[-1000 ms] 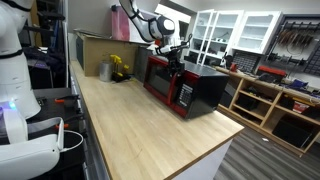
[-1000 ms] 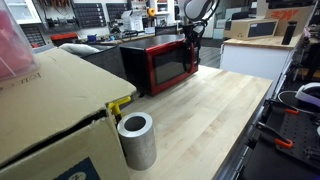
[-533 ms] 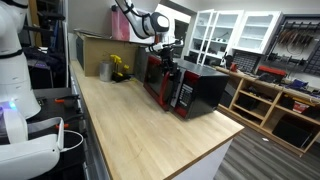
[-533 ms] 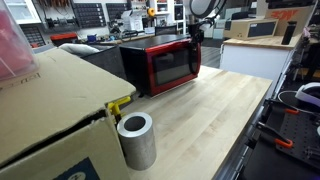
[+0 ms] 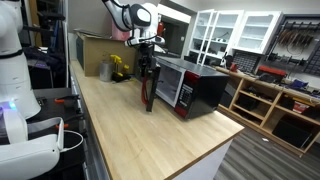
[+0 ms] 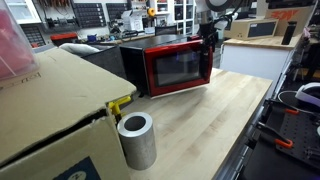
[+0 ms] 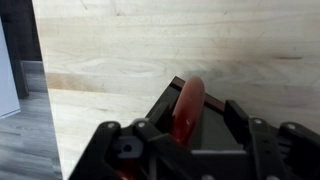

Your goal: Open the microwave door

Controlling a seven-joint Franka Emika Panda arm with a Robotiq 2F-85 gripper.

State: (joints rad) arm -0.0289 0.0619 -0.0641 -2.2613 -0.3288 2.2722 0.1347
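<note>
Mostly done imo: red-faced glass-window microwave door stands wide open off the glossy black boxy microwave — gripper fingers straddle its edge, can't tell if clamped.

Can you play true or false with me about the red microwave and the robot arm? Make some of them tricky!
1. The microwave door is swung out from the microwave. True.
2. The microwave stands on the floor. False: it stands on the wooden countertop.
3. In the wrist view, the door's red edge sits between the fingers of the end effector. True.
4. The grey cylinder stands on top of the microwave. False: it stands on the countertop, beside the cardboard box.
5. The door's outer face is blue. False: it is red.
</note>
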